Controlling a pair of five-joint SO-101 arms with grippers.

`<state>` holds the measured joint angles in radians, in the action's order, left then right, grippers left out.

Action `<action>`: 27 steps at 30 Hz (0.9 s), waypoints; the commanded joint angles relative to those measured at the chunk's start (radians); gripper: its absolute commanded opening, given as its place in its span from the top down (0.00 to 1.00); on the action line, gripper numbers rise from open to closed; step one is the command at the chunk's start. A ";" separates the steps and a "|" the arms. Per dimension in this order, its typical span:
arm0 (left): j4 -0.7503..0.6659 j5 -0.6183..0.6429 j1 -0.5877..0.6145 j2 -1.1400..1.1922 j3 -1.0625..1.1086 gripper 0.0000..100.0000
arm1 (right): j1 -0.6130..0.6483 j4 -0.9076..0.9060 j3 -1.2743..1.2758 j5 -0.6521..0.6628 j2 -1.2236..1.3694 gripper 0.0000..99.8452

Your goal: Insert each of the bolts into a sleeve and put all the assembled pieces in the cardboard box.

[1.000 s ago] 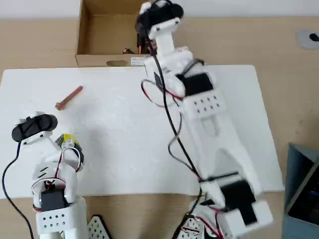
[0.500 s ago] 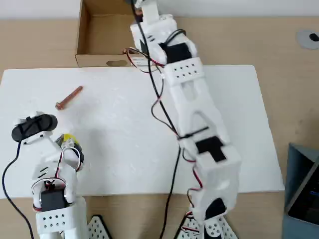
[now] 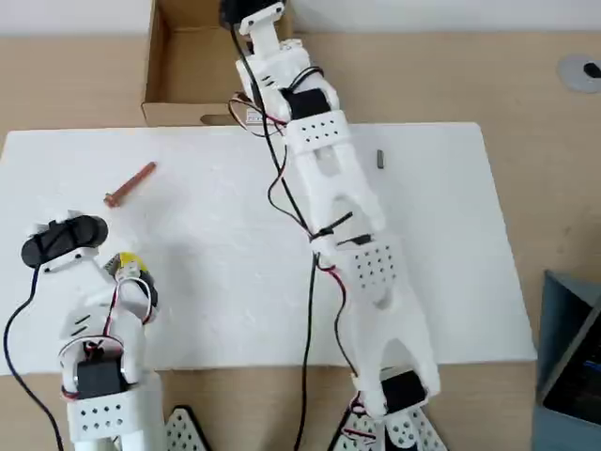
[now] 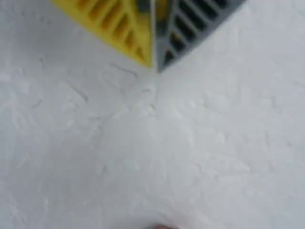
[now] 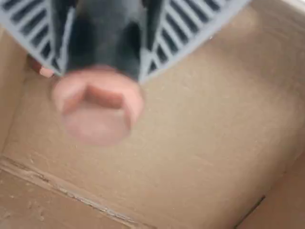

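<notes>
My right gripper (image 5: 102, 71) is shut on an assembled piece, a dark sleeve (image 5: 107, 33) with a copper-pink bolt head (image 5: 97, 107) sticking out of it, held above the floor of the cardboard box (image 5: 205, 143). From above, the right arm stretches across the mat and its gripper (image 3: 249, 14) sits inside the cardboard box (image 3: 158, 66). A loose copper bolt (image 3: 130, 183) lies on the white mat's far left. A small dark sleeve (image 3: 380, 159) lies on the mat beside the right arm. My left gripper (image 3: 127, 266) (image 4: 155, 64) is shut and empty, close over the mat.
The white foam mat (image 3: 225, 282) covers most of the table. A pinkish piece (image 5: 40, 70) lies in a corner of the box. A dark bin (image 3: 573, 357) stands at the table's right edge. Wires hang along the right arm.
The right arm has stretched farther out and swung left, carrying its gripper deeper into the box. The small dark sleeve on the mat is uncovered. The left arm has not moved.
</notes>
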<state>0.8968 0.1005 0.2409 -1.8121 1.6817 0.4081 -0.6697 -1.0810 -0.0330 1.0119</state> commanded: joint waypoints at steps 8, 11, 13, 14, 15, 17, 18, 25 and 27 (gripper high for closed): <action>0.002 0.005 0.002 -0.002 0.011 1.00 | 0.039 -0.015 -0.194 0.049 0.070 0.94; 0.002 0.005 0.002 -0.002 0.011 1.00 | 0.041 -0.038 -0.194 0.049 0.073 0.85; 0.002 0.005 0.002 -0.002 0.011 1.00 | 0.039 -0.037 -0.194 0.049 0.074 0.81; 0.002 0.005 0.002 -0.002 0.011 1.00 | 0.039 -0.035 -0.194 0.049 0.074 0.80; 0.002 0.005 0.002 -0.002 0.011 1.00 | 0.039 -0.035 -0.194 0.049 0.074 0.80; 0.002 0.005 0.002 -0.002 0.011 1.00 | 0.038 -0.035 -0.194 0.049 0.074 0.80; 0.002 0.005 0.002 -0.002 0.011 1.00 | 0.038 -0.037 -0.194 0.049 0.074 0.80; 0.002 0.005 0.002 -0.002 0.011 1.00 | 0.019 -0.040 -0.194 0.049 0.070 0.80; 0.002 0.005 0.002 -0.002 0.011 1.00 | 0.012 -0.044 -0.213 0.049 0.068 0.80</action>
<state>0.8968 0.1005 0.2409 -1.8121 1.6817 0.4388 -0.7081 -1.2175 0.0084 1.1070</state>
